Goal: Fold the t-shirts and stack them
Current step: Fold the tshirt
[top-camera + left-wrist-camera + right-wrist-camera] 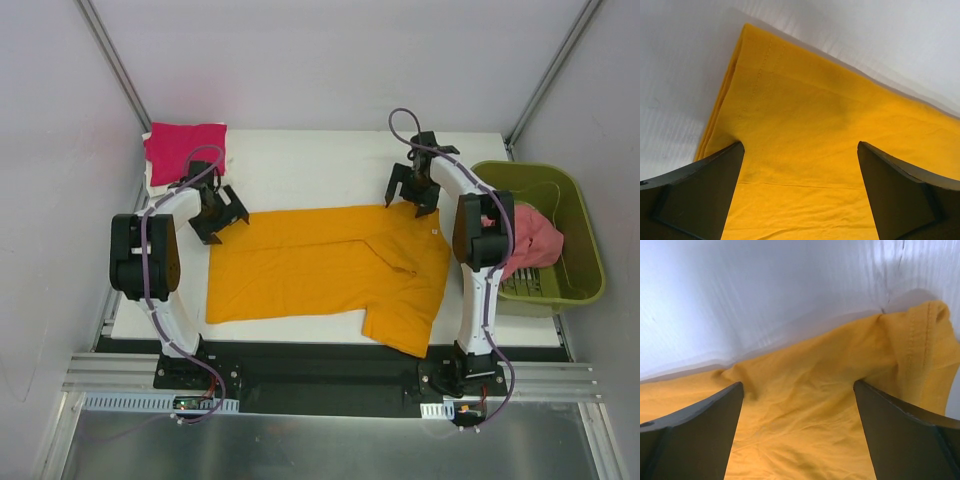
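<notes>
Orange shirt point(320, 270) lay part-folded across the table point(300, 180). Left gripper point(228, 226) hung over its far left corner, fingers spread. Right gripper point(412, 203), likewise spread, was at its far right edge. Red shirt point(183, 148) sat folded far left, pink shirt point(530, 240) in the basket point(520, 168).

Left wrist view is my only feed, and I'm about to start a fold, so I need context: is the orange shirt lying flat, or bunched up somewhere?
Observer: Mostly flat. The orange t-shirt is spread across the white table, with one sleeve pointing toward the near edge on the right.
Operator: Where is the other end effector?
Observer: The right end effector is open at the shirt's far right corner, mirroring yours.
Operator: Is anything stacked already?
Observer: One folded pink t-shirt lies at the far left corner of the table, just beyond the left end effector.
</notes>
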{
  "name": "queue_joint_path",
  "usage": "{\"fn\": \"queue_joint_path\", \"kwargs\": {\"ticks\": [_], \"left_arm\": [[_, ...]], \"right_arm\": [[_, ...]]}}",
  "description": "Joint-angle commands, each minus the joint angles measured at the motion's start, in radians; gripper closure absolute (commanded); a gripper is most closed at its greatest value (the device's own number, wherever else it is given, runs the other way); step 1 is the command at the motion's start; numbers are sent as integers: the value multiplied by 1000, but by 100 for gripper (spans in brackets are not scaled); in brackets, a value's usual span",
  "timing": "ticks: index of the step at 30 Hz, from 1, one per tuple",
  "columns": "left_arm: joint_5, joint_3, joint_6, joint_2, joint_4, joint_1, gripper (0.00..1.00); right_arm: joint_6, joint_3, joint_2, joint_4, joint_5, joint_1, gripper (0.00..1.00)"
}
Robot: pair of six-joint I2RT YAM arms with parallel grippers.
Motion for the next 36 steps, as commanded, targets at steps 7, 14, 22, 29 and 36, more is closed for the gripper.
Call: {"fn": "queue_joint_path", "kwargs": {"ticks": [7, 14, 22, 29, 36], "left_arm": [[-59, 160, 22, 153, -12, 58, 1], [22, 271, 20, 115, -33, 60, 1], [10, 23, -3, -221, -44, 52, 1], [13, -318, -56, -510, -59, 52, 1], [73, -511, -110, -655, -73, 49, 1]], "right_arm": [[25, 216, 119, -65, 25, -29, 3], [-36, 236, 32, 6, -80, -18, 4], [-237, -15, -316, 30, -29, 120, 3], [-196, -381, -548, 50, -54, 298, 3], [-114, -544, -524, 87, -51, 385, 3]]}}
